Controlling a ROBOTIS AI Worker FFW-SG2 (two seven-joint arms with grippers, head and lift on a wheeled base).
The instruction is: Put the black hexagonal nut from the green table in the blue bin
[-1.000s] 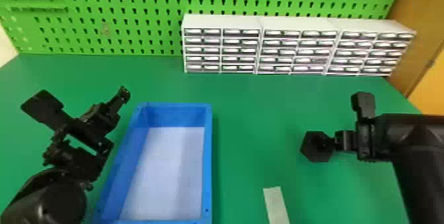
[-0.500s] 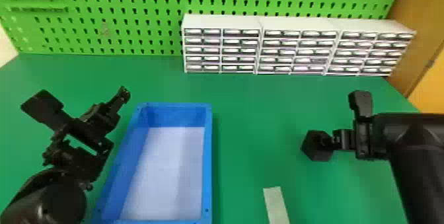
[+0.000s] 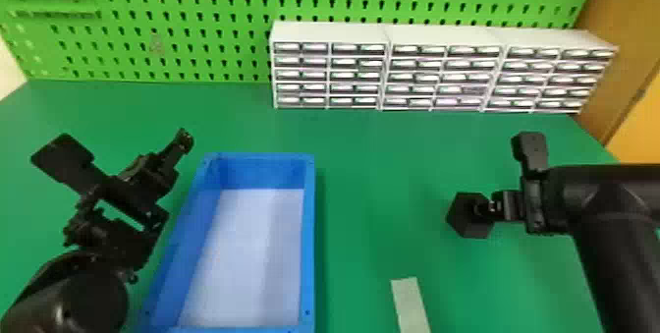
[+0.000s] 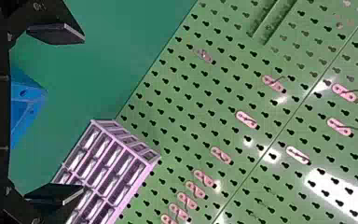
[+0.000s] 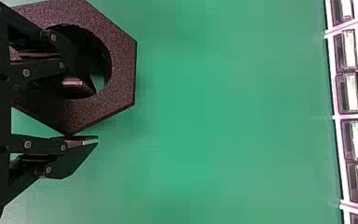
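At the far left, the left gripper (image 4: 83,114) was held empty over the green table (image 3: 373,160), its fingers spread apart. The blue bin (image 3: 308,238) was placed beside it, open side up, presumably so that the black hexagonal nut (image 3: 470,224) could be received from above. A pale strip (image 3: 411,302) was laid right of the bin. Farther right, well apart from the bin, the nut was clamped by the right gripper (image 5: 94,115): one finger was set inside the hole, the other against the outer edge, likely because the wall was more easily pinched than the full width. The right arm was extended from the right edge, its gripper angled down toward the table.
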